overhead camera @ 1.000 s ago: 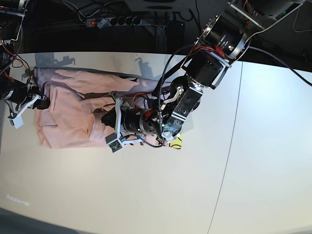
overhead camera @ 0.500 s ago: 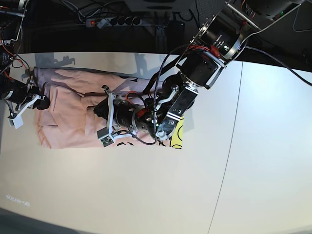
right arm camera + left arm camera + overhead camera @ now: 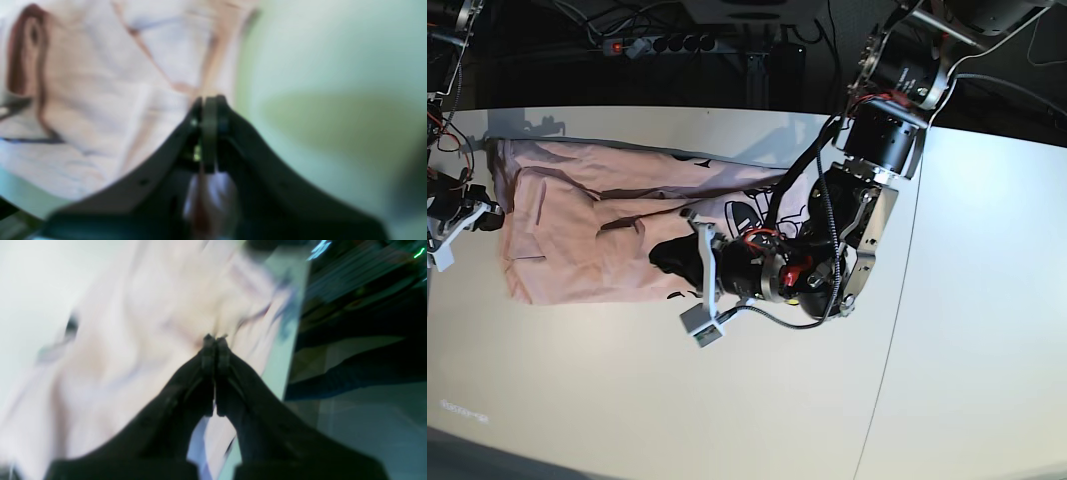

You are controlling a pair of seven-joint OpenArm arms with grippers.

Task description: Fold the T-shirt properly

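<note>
In the left wrist view the black left gripper (image 3: 215, 340) fills the foreground with its two jaws pressed together, tips over blurred pink cloth; whether any fabric is caught between them cannot be told. Beyond it lies the one pale pink cotton T-shirt (image 3: 140, 323), smeared by blur, and past that the edge of the pale smooth table (image 3: 283, 350) with dark floor behind.

The right wrist view shows the black right gripper (image 3: 208, 103) close up, its jaws together or nearly so, a thin pale strip showing where they meet; whether that is a pinch of the shirt's edge, the blur leaves uncertain. The T-shirt (image 3: 100, 100) lies to its left, bare table (image 3: 333, 83) to its right.

Only the base view gives the whole layout: one T-shirt (image 3: 587, 240) spread crumpled across the table's (image 3: 727, 400) far left part, black printed lettering (image 3: 747, 215) showing near the left arm's wrist, which lies over the shirt's right end. The right gripper (image 3: 482, 215) sits at the shirt's left edge. Two arms, one shirt.
</note>
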